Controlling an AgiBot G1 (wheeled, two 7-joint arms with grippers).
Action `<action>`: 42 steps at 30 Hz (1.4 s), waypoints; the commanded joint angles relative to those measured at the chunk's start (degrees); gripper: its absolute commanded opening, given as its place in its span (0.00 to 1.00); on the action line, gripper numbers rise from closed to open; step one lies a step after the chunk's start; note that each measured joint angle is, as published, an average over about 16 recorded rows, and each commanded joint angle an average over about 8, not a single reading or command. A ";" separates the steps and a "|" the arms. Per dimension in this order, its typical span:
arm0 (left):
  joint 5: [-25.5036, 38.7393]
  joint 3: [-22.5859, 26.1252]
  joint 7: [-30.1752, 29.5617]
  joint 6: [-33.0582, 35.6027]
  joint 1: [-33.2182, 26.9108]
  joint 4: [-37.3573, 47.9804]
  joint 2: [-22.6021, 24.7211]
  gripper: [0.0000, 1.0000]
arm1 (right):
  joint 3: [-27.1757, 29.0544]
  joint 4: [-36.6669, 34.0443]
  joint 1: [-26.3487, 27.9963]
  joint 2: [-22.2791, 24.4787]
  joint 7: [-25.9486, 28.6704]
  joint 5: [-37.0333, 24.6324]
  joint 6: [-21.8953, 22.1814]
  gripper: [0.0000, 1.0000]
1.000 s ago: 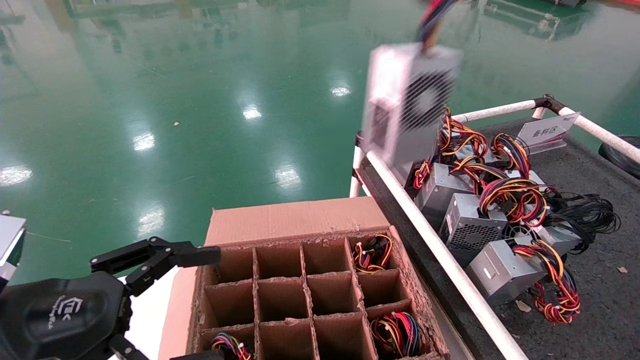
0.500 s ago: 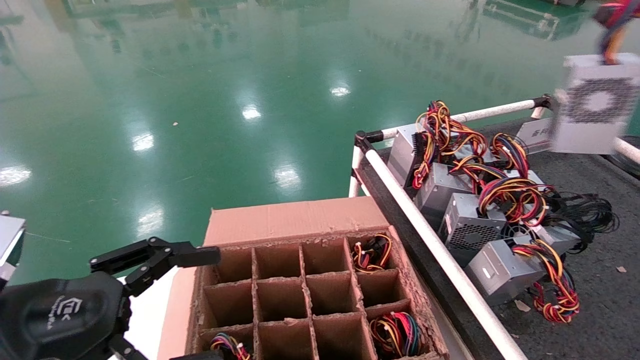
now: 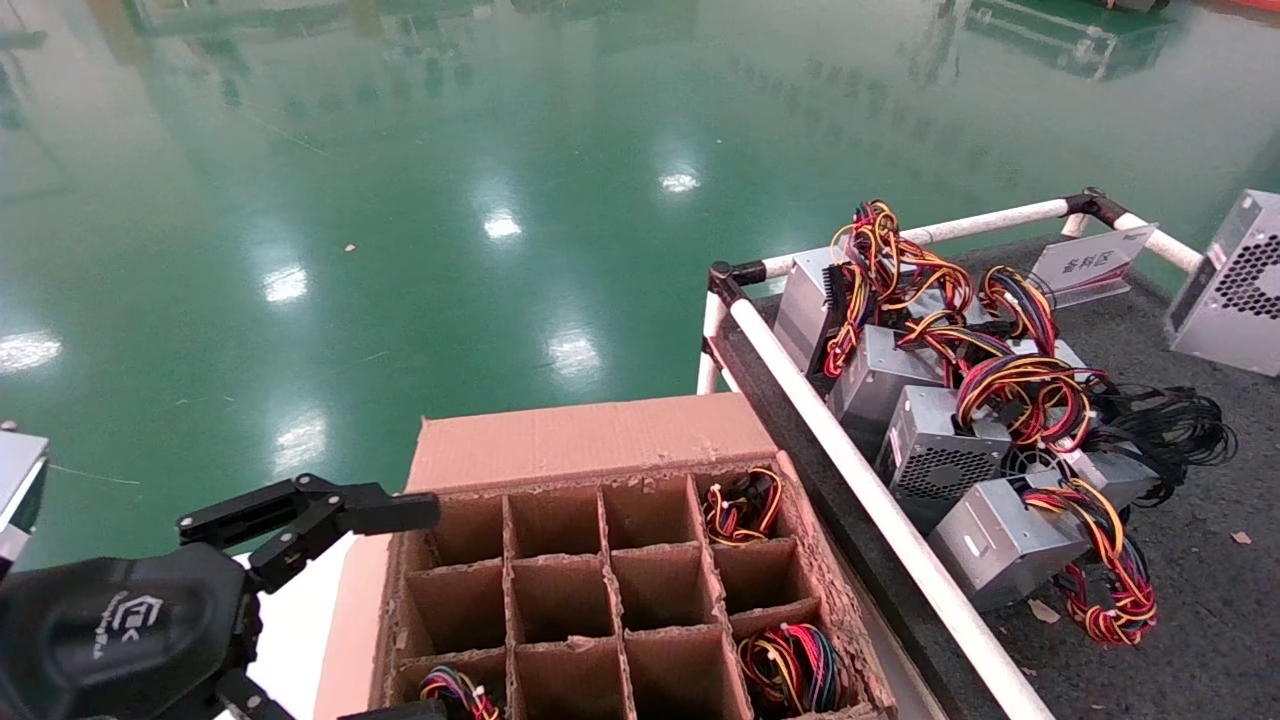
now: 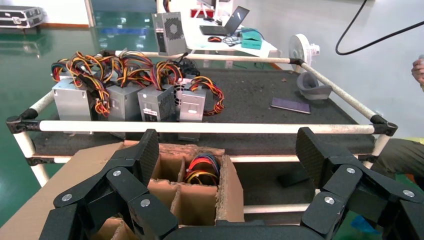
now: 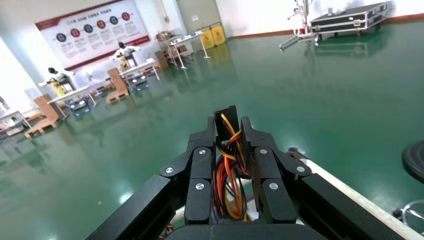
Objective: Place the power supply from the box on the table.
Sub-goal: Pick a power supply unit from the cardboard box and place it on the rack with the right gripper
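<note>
The power supply [image 3: 1235, 290], a silver-grey unit with a perforated face, is at the right edge of the head view, low over the far right of the table [image 3: 1200, 600]; I cannot tell whether it touches the felt. It also shows far back in the left wrist view as the power supply [image 4: 170, 32]. My right gripper [image 5: 230, 127] is out of the head view and shut on its red, yellow and black wires [image 5: 227, 170]. My left gripper [image 3: 435, 610] stands open beside the box [image 3: 590, 440], holding nothing; its fingers [image 4: 145, 150] spread wide over the box [image 4: 220, 185].
Several grey units with yellow-orange wire loops [image 3: 950, 400] crowd the table's left part, with a black cable coil [image 3: 1170, 430] beside them. A white rail [image 3: 860, 480] divides box and table. The white sign [image 3: 1090, 262] stands at the back. Some cells hold wire bundles [image 3: 795, 665].
The power supply has swung from above the table's left rail across to the far right edge and come down lower. My left arm has stayed where it was.
</note>
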 commanded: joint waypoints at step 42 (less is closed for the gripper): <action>0.00 0.00 0.00 0.00 0.00 0.00 0.00 1.00 | -1.04 -5.99 -9.06 7.74 -12.15 -1.31 -23.41 0.00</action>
